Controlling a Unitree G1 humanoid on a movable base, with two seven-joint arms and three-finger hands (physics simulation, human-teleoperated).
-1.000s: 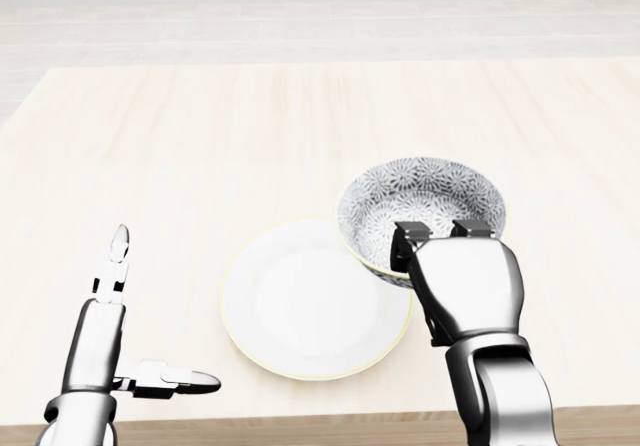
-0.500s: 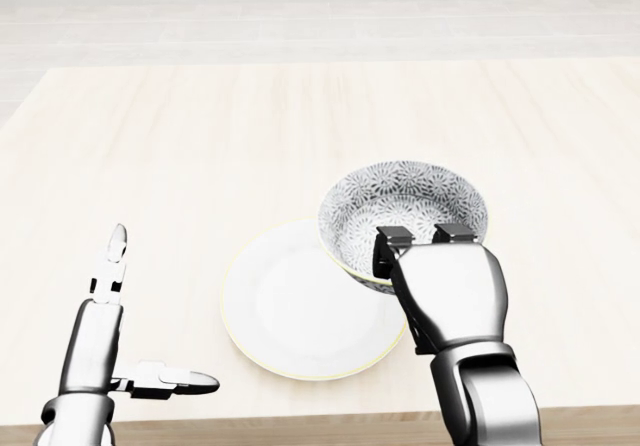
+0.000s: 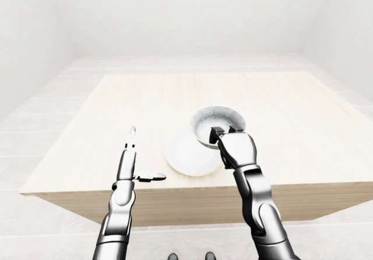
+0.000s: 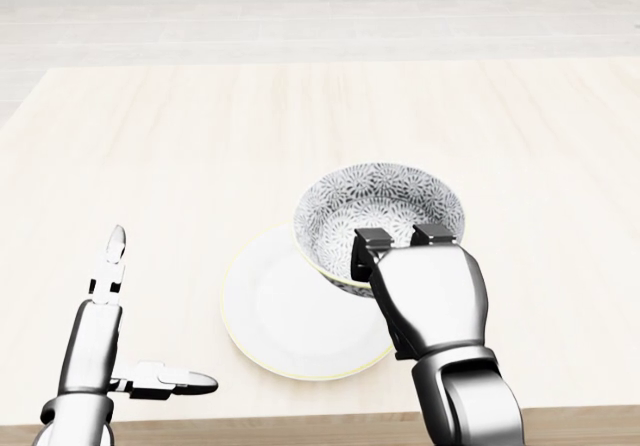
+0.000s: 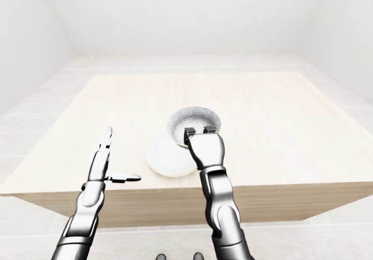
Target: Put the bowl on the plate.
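A grey-patterned bowl (image 4: 378,214) hangs above the right part of the white plate (image 4: 285,311) in the head view, tilted a little. My right hand (image 4: 393,248) is shut on the bowl's near rim, two fingertips hooked inside it. The plate lies flat on the wooden table (image 4: 200,136), its right side hidden by the bowl and hand. At the lower left my left hand (image 4: 140,316) stands open, one finger pointing up and the thumb out to the right, holding nothing and well apart from the plate.
The table's near edge (image 4: 300,421) runs just below the plate and both hands. Beyond the table's far edge lies pale floor (image 3: 186,62) with white walls around it.
My right hand has carried the bowl leftward, from beside the plate's right rim to over its right part. The left hand has stayed put.
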